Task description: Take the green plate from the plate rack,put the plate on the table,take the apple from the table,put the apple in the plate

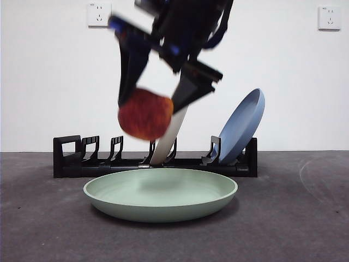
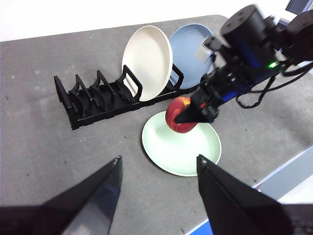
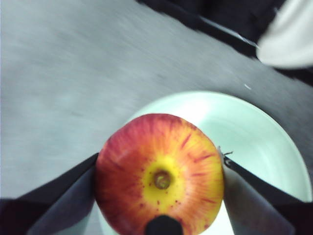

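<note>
The right tool (image 3: 160,196) clamps the apple (image 3: 160,178) between its two black jaws; beneath it lies the green plate (image 3: 254,132) on the grey counter (image 3: 63,83).

Lab bench: bare white wall (image 1: 49,82), robot arms.

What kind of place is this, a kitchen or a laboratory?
Probably a robot test bench, not a kitchen: a bare grey table, a plain white wall with sockets, and the right gripper holding the apple above the green plate.
</note>
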Robot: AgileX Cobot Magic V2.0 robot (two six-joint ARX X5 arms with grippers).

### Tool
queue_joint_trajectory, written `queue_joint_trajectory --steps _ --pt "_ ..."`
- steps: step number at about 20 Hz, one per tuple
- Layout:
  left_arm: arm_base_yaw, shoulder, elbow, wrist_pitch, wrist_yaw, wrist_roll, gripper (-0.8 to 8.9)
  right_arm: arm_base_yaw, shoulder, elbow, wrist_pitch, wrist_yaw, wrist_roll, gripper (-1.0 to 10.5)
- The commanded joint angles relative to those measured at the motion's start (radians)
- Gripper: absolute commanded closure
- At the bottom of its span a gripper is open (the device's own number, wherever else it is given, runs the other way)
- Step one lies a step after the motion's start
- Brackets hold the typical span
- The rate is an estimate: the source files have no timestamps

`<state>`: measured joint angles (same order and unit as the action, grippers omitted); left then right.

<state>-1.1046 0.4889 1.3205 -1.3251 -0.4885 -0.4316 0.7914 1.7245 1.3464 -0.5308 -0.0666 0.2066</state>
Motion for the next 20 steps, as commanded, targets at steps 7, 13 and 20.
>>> queue_joint_trajectory --steps 7,13,20 --pt "-0.002 0.000 -0.003 0.003 -0.002 -0.010 5.57 0.000 0.154 0.001 -0.054 0.087 0.011 9.6" --pt "-0.002 0.000 -0.003 0.003 -0.002 -0.010 5.57 0.000 0.158 0.001 -0.079 0.082 0.010 7.5" --pt "-0.002 0.000 -0.003 0.003 -0.002 -0.010 5.58 0.000 0.158 0.002 -0.098 0.082 0.011 4.3"
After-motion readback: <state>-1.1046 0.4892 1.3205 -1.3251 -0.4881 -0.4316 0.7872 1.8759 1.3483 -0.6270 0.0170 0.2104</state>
